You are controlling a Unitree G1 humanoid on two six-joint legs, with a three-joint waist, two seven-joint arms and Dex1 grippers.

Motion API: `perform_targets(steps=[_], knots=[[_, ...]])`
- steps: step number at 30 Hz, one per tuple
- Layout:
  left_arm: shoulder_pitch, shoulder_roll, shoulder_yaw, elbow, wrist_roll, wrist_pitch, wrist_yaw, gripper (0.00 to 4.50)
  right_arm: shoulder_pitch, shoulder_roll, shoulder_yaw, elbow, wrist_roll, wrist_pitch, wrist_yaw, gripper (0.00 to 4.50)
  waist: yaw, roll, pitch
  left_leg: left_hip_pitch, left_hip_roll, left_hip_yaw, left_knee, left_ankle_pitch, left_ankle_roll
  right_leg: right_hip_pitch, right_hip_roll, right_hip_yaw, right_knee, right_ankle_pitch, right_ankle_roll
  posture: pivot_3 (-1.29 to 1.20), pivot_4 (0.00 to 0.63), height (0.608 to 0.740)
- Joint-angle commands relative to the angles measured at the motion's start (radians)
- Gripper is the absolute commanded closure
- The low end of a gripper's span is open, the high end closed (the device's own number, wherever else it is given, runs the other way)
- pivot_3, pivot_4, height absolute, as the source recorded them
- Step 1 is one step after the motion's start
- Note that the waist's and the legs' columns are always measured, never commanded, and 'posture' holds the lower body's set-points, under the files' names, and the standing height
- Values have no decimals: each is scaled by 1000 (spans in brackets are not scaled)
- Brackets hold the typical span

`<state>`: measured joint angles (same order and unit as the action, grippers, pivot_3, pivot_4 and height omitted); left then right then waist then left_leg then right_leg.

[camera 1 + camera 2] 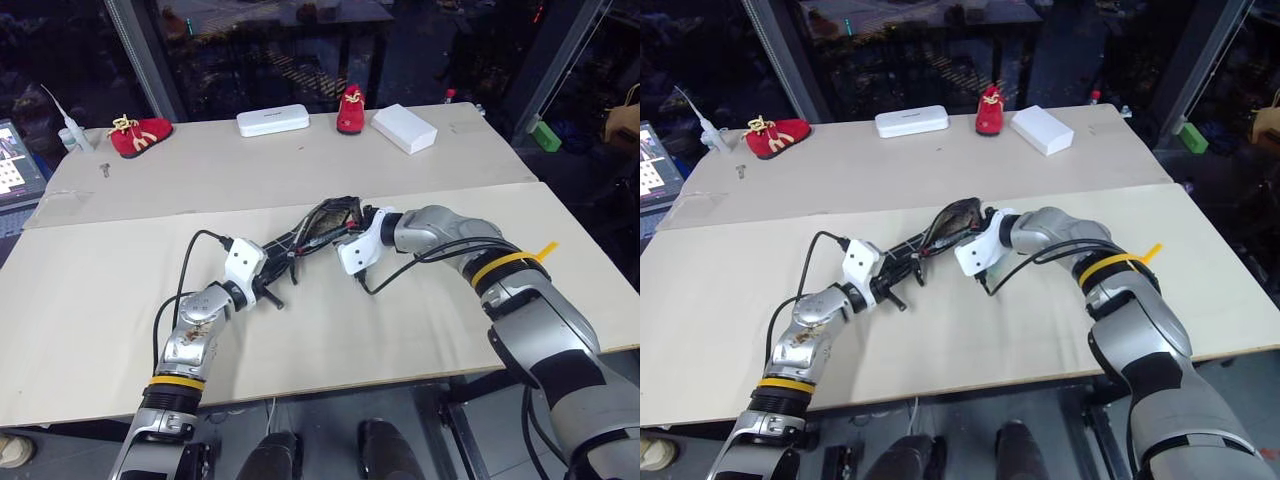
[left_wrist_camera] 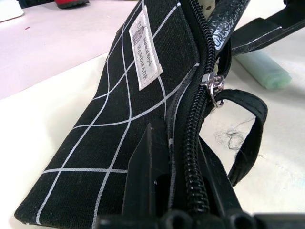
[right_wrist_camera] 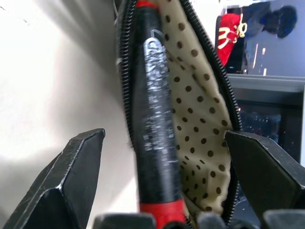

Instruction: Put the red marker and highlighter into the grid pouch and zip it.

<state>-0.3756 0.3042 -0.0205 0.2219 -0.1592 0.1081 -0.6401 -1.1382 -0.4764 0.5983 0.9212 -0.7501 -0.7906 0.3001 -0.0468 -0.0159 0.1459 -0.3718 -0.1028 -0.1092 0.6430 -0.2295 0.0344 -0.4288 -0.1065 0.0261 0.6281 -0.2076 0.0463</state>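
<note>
The grid pouch (image 1: 318, 226) is held up above mid-table, black with white lines and a white label (image 2: 145, 50). My left gripper (image 2: 183, 191) is shut on its edge beside the zipper, near the closed end. The mouth of the pouch gapes open and shows a dotted beige lining (image 3: 200, 109). The red marker (image 3: 155, 124), black with red ends, lies lengthwise in that mouth. My right gripper (image 3: 164, 138) is open, one finger on each side of the marker and clear of it. The highlighter (image 2: 263, 70), pale green, lies on the table just beyond the pouch.
At the back of the table are two red shoes (image 1: 140, 135) (image 1: 351, 110) and two white boxes (image 1: 272, 120) (image 1: 404, 128). A tablet (image 1: 15, 165) and a small bottle (image 1: 70, 130) stand at the far left. Off the table to the right sits a green block (image 1: 545, 135).
</note>
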Motion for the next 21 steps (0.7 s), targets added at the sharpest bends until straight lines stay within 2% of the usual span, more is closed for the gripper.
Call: perform_targets(steps=[1, 9, 14, 16, 21], knots=[[-2, -8, 5, -25, -22, 1, -3, 4500, 6, -58, -88, -84, 112, -16, 56, 61, 3, 0, 0, 0, 0, 0, 0, 0, 0, 0, 0, 0, 0, 0, 0, 0, 150, 740], [-13, -20, 33, -33, -78, 79, -6, 4500, 61, -138, -159, -192, 269, 18, 252, 61, 3, 0, 0, 0, 0, 1, 0, -1, 1, 2, 0, 0, -2, 0, 0, 0, 150, 740], [-46, -43, 87, -56, -156, 173, 24, 4500, 130, -192, -182, -284, 388, 66, 445, 61, 5, -1, 0, 0, 0, 1, 1, -1, 1, 2, 0, 1, -2, 0, 0, 0, 150, 740], [-67, -59, 127, -78, -221, 240, 41, 4500, 122, -203, -204, -272, 385, 88, 437, 61, 4, -1, 0, 0, 0, 1, 1, -1, 1, 2, 0, 1, -2, 0, 0, 0, 150, 740], [-82, -57, 149, -123, -278, 329, 50, 4500, 97, -210, -259, -233, 404, 146, 422, 61, 5, -1, 1, 0, 0, 2, 1, -1, 1, 2, 0, 1, -2, 0, 0, 0, 150, 740]])
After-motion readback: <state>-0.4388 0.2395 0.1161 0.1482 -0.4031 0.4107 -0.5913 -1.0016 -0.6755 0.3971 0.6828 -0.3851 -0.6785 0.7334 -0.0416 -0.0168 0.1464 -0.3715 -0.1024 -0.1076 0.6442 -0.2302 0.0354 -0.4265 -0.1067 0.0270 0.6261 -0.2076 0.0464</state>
